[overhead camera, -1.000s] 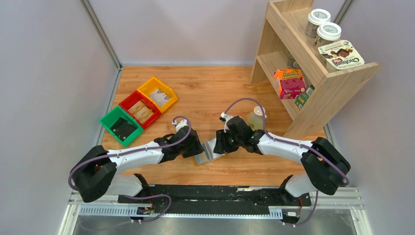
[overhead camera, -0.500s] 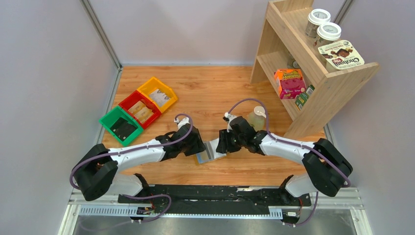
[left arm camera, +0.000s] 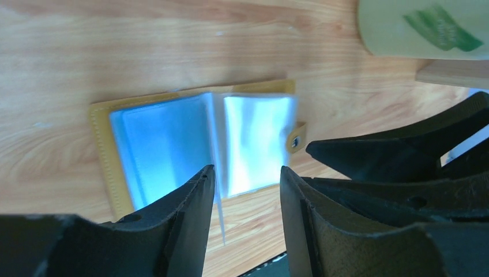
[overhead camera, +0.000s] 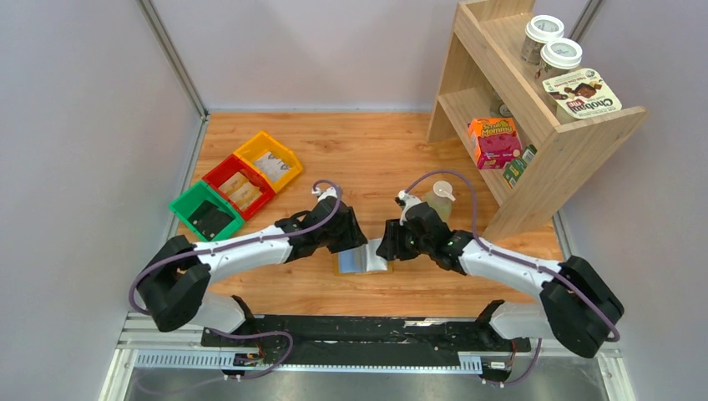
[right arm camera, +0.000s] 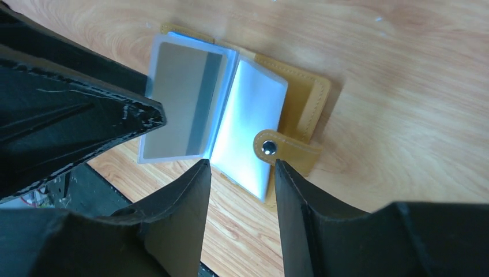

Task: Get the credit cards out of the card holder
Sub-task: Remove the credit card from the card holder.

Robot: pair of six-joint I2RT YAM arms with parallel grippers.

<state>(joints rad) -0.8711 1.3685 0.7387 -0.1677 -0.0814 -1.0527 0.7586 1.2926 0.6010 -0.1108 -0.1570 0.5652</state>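
The mustard-yellow card holder (overhead camera: 342, 266) lies open on the wooden table between my two grippers. It also shows in the left wrist view (left arm camera: 102, 151) and the right wrist view (right arm camera: 314, 98), its snap tab (right arm camera: 268, 148) on the right. Pale blue-grey credit cards (left arm camera: 158, 151) sit in its clear sleeves, and one grey card (right arm camera: 183, 107) shows in a raised sleeve page. My left gripper (overhead camera: 352, 240) (left arm camera: 245, 190) hovers open over the holder's near edge, with a thin sleeve edge standing between its jaws, not pinched. My right gripper (overhead camera: 389, 247) (right arm camera: 242, 179) is open by the snap tab.
Red (overhead camera: 238, 185), yellow (overhead camera: 269, 159) and green (overhead camera: 205, 214) bins with packets stand at the back left. A pale bottle (overhead camera: 438, 199) stands right behind the right gripper, beside a wooden shelf (overhead camera: 534, 125) holding tubs and boxes.
Both grippers have shifted right and a little away from me. The card holder, open at a slant on the table before, now lies square to the table's near edge.
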